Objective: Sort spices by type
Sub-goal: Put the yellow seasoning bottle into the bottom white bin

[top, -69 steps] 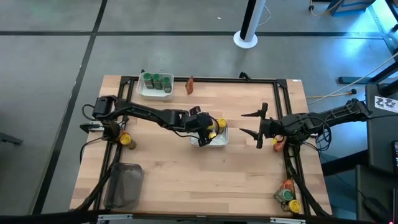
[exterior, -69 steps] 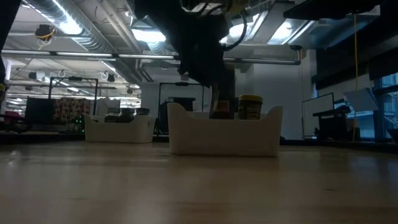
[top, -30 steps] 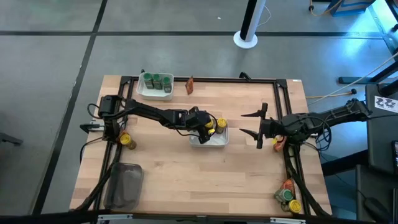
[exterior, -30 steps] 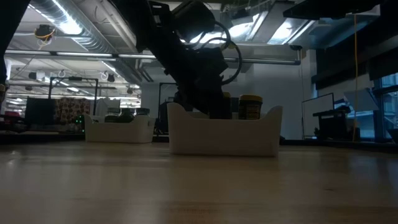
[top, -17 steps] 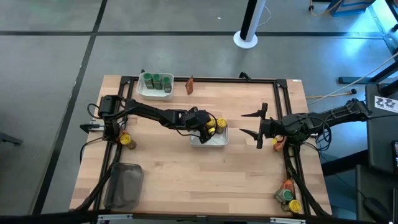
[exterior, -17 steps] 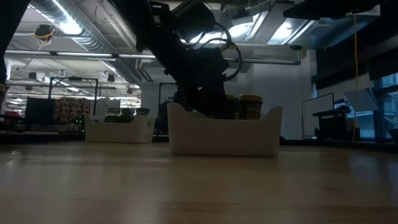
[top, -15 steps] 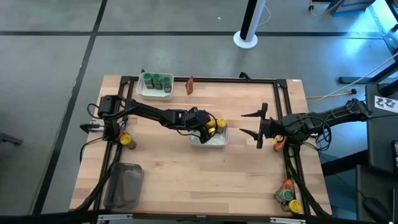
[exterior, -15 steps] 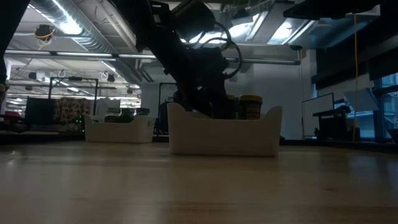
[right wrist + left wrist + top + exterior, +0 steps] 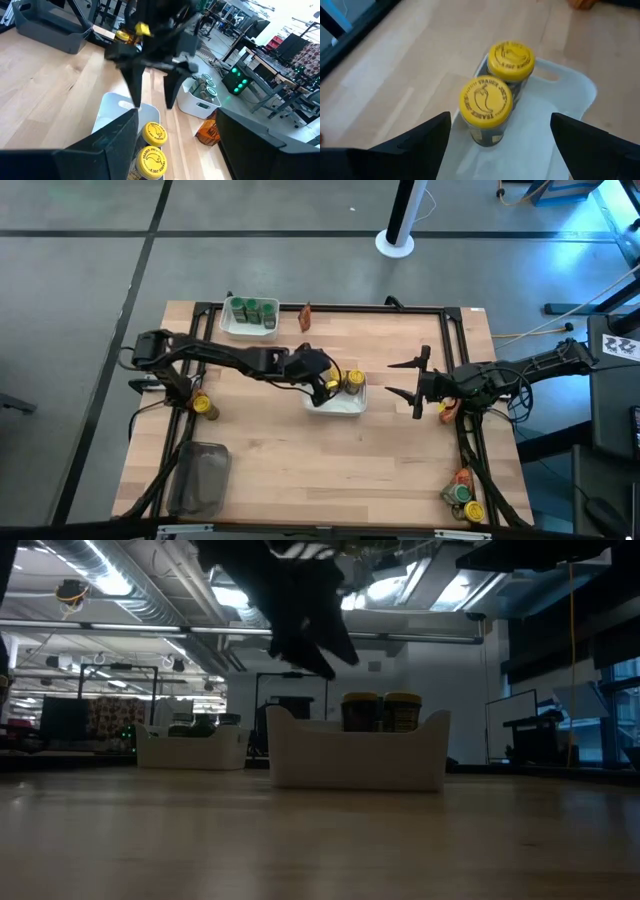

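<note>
Two jars with yellow lids (image 9: pixel 486 102) (image 9: pixel 511 60) stand upright side by side in a white tray (image 9: pixel 345 408) at mid-table. My left gripper (image 9: pixel 326 380) hangs open just above them, a finger on either side, touching neither. In the low view both jars (image 9: pixel 360 712) (image 9: pixel 402 712) rise over the tray wall (image 9: pixel 355 755). My right gripper (image 9: pixel 390 378) waits open to the tray's right. A far-left tray (image 9: pixel 250 320) holds green-lidded jars. A red-orange packet (image 9: pixel 306 316) stands beside it.
A yellow-lidded jar (image 9: pixel 203 406) lies at the left edge, and a clear grey tub (image 9: pixel 200 477) sits near left. An orange packet (image 9: pixel 447 408) lies by the right arm. More spices (image 9: pixel 462 495) cluster at the near right corner. Bare wood lies near of the tray.
My left gripper has opened and let go of a yellow-lidded jar, then risen out of the mid-table tray and drawn back toward the table's left. The jar now stands in the tray beside the other one.
</note>
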Controlling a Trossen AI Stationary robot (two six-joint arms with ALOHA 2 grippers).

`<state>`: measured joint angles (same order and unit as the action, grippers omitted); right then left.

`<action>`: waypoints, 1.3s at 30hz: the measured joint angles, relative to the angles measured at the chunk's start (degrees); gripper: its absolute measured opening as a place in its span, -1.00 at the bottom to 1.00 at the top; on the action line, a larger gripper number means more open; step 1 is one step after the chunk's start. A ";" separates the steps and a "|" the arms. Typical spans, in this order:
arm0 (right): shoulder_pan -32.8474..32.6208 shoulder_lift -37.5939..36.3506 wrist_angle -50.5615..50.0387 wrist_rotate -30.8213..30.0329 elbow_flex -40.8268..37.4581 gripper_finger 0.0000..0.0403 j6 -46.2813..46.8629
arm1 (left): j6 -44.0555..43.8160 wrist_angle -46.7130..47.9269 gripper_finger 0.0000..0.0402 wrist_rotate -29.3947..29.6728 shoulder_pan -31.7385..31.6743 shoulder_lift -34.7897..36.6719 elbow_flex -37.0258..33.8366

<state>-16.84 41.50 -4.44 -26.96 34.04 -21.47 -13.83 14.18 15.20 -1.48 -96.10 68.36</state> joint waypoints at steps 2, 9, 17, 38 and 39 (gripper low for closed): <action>0.00 0.02 0.01 0.00 0.00 0.31 0.02 | 1.53 0.99 0.65 0.00 0.04 1.67 0.00; 0.00 0.02 0.05 0.00 0.00 0.31 0.04 | 5.27 -0.12 0.65 0.00 0.09 3.66 0.00; 0.00 0.00 0.05 0.00 0.00 0.31 0.06 | 6.37 -0.27 0.65 0.00 -0.02 3.71 0.00; 0.00 0.02 0.08 0.00 0.00 0.31 0.10 | 7.47 -0.25 0.65 0.10 1.88 3.72 0.00; 0.00 0.01 0.08 0.00 0.00 0.31 0.10 | 8.77 -0.05 0.65 0.18 1.86 3.82 0.00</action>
<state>-16.84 41.51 -4.36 -26.96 34.04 -21.37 -5.06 14.13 15.38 0.38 -92.28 68.36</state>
